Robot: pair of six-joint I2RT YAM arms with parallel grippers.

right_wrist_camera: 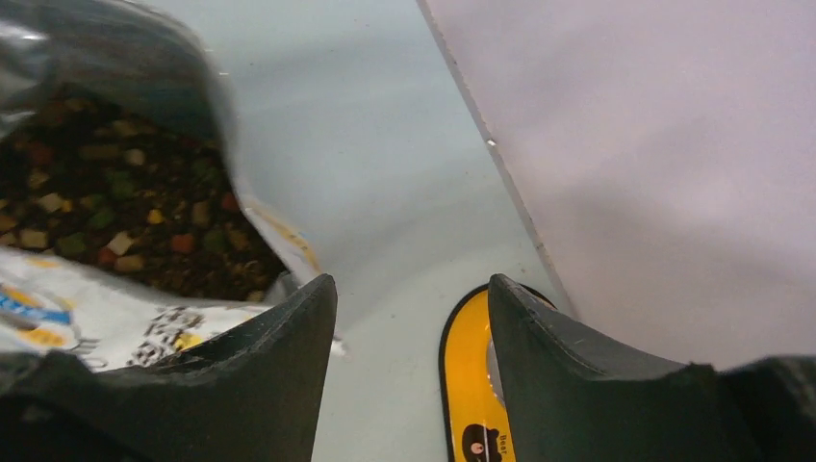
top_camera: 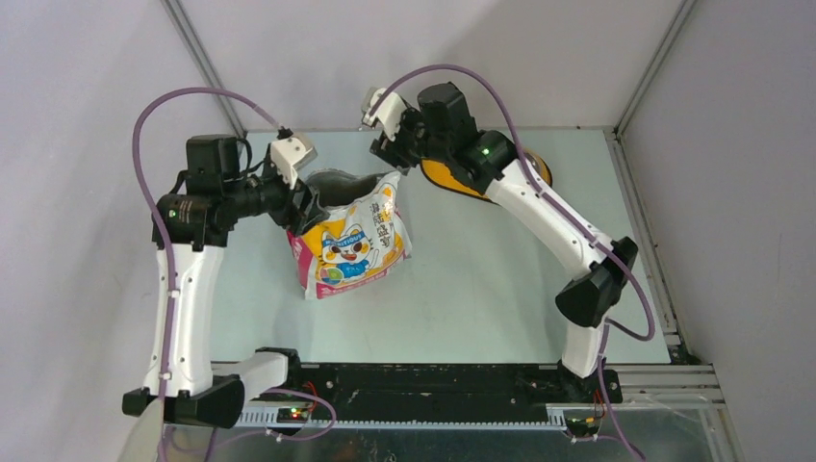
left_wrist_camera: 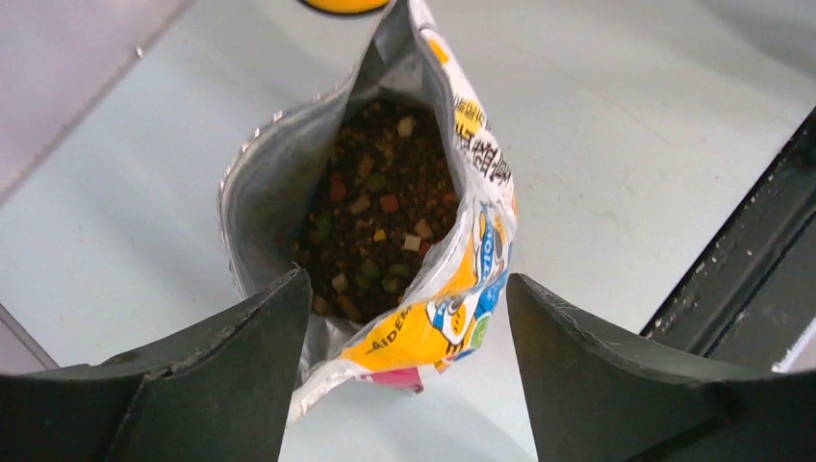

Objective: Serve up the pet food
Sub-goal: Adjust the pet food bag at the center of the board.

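Note:
The glossy cat-printed bag (top_camera: 351,241) stands open on the table, leaning. The pet food (left_wrist_camera: 380,207), brown, tan and coloured kibble, fills its inside; it also shows in the right wrist view (right_wrist_camera: 125,212). My left gripper (top_camera: 303,207) is open at the bag's left top corner. In the left wrist view (left_wrist_camera: 406,279) the bag's near edge (left_wrist_camera: 423,332) lies between the spread fingers, close to the left finger (left_wrist_camera: 241,375). My right gripper (top_camera: 385,144) is open and empty above the table just right of the bag's mouth. It also shows in the right wrist view (right_wrist_camera: 409,281).
The yellow oval feeder (top_camera: 452,178) lies at the back right, partly under my right arm; it shows between the right fingers (right_wrist_camera: 471,385). Enclosure walls stand close at the back and sides (right_wrist_camera: 674,144). A black rail (top_camera: 423,380) runs along the near edge.

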